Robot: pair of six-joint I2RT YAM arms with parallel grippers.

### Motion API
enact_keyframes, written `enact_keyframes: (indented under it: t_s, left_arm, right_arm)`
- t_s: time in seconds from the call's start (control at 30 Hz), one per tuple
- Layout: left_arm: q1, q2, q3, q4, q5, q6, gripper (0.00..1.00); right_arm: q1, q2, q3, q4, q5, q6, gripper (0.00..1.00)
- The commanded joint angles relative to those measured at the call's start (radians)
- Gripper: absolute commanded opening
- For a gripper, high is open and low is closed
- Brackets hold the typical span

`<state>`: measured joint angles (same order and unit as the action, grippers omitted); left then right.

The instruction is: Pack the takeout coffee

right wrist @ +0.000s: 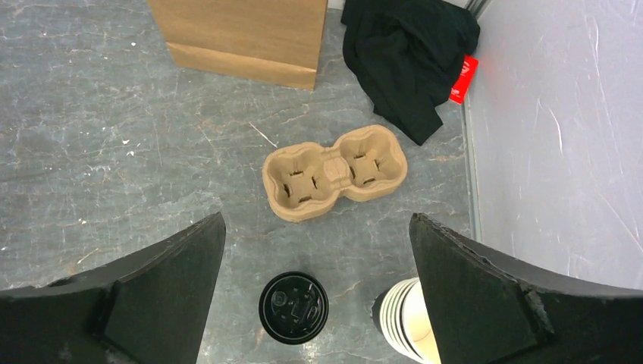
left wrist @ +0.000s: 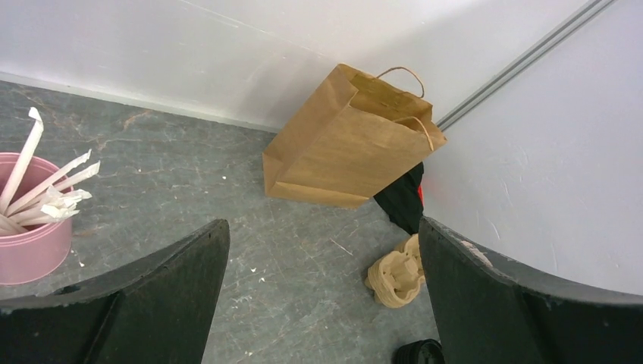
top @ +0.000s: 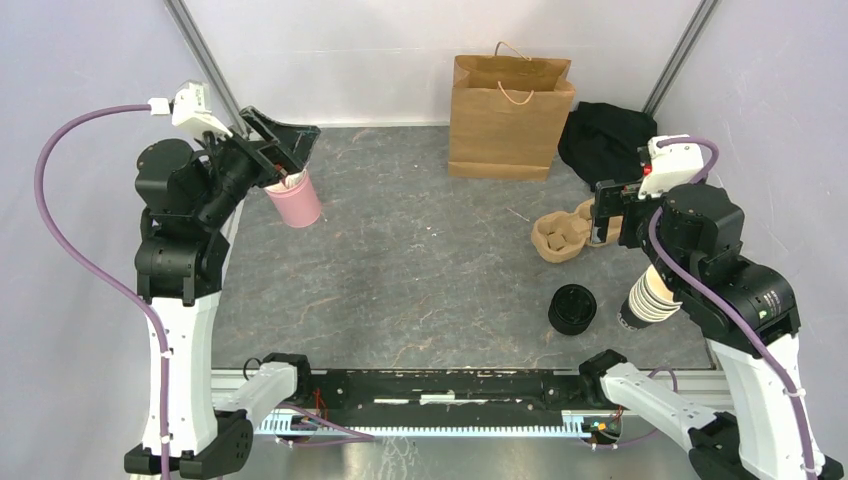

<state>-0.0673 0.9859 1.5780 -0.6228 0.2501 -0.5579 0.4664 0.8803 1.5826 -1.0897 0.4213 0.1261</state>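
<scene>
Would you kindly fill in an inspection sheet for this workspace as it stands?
Surface: grey mottled tabletop, scuffed, with a few pale crumbs.
Job's things: no lidded coffee cup seen. There is a stack of lidless paper cups with a black lid stack beside it, an empty two-cup pulp carrier, and a brown paper bag upright at the far wall.
Clutter: pink cup of wrapped straws; black cloth with a red tag.
Grippers: left gripper open, empty; right gripper open, empty.
Cables: a purple cable on each arm, clear of the table's things.
Surroundings: white walls, metal frame posts.
</scene>
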Motion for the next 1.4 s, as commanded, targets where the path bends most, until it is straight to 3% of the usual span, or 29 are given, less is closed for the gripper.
enact_keyframes:
  t_s: [0.0,0.17,0.37,0.57,0.63,0.83,1.03,1.17,1.27,1.37]
  left_arm:
    - [0.009,-0.001,-0.017,0.004,0.053,0.06,0.99]
    - [0.006,0.017,-0.046,0.011,0.072,0.069,1.0]
    - [-0.026,0.057,-0.086,0.01,0.075,0.088,1.0]
    - [-0.101,0.101,-0.067,-0.029,-0.028,0.196,1.0]
    - [-0.136,0.125,-0.038,-0.058,-0.055,0.22,1.0]
    - [-0.187,0.148,-0.04,-0.068,-0.042,0.208,1.0]
    - [-0.252,0.169,-0.047,-0.07,-0.032,0.195,1.0]
    - [-0.338,0.18,0.017,-0.117,-0.116,0.263,1.0]
    - [-0.373,0.183,0.042,-0.133,-0.173,0.3,1.0]
    - [-0.391,0.188,0.036,-0.133,-0.206,0.324,1.0]
  right_arm:
    - [-0.007,0.014,0.021,-0.037,-0.014,0.0,0.98]
    - [-0.009,0.01,-0.053,0.012,-0.115,-0.07,0.98]
    - [-0.01,0.015,-0.203,0.056,-0.088,-0.094,0.98]
    - [-0.016,0.075,-0.304,0.054,0.13,0.008,0.98]
    - [-0.059,0.107,-0.293,0.018,0.182,0.075,0.97]
    - [-0.371,0.11,-0.368,0.014,0.133,0.145,0.93]
    - [-0.449,0.116,-0.413,-0.016,0.146,0.252,0.83]
    - [-0.46,0.109,-0.421,-0.026,0.138,0.269,0.67]
    - [-0.498,0.113,-0.433,-0.034,0.162,0.27,0.63]
    - [-0.515,0.108,-0.465,-0.01,0.164,0.268,0.41]
